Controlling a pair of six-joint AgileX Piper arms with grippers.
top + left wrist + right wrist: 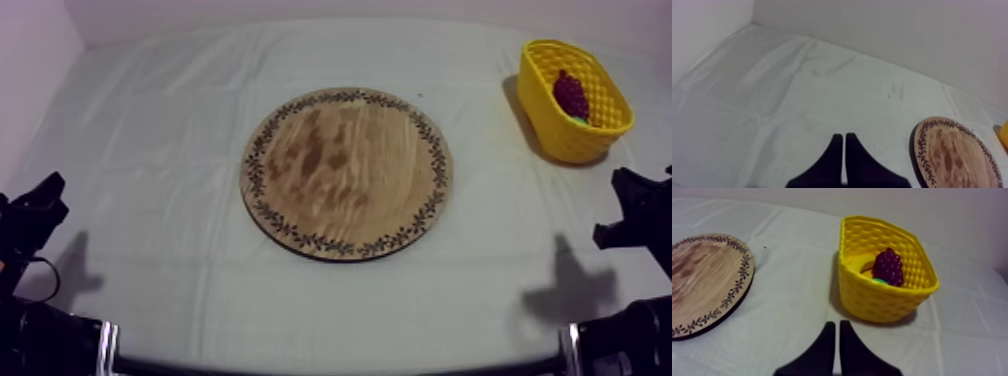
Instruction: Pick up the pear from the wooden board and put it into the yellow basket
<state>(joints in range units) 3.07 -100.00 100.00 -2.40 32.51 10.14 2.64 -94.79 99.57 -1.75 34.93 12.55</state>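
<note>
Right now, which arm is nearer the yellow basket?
The right arm: the yellow basket stands just ahead of it, on the same side. The left arm rests on the far side, beyond the wooden board.

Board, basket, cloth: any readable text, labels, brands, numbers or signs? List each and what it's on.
None to read in any view.
The wooden board bears only a leaf-pattern rim and wood grain, no lettering.
The yellow basket has plain lattice walls, no label.
The bunch of grapes inside it and the cloth carry no marks.
</note>
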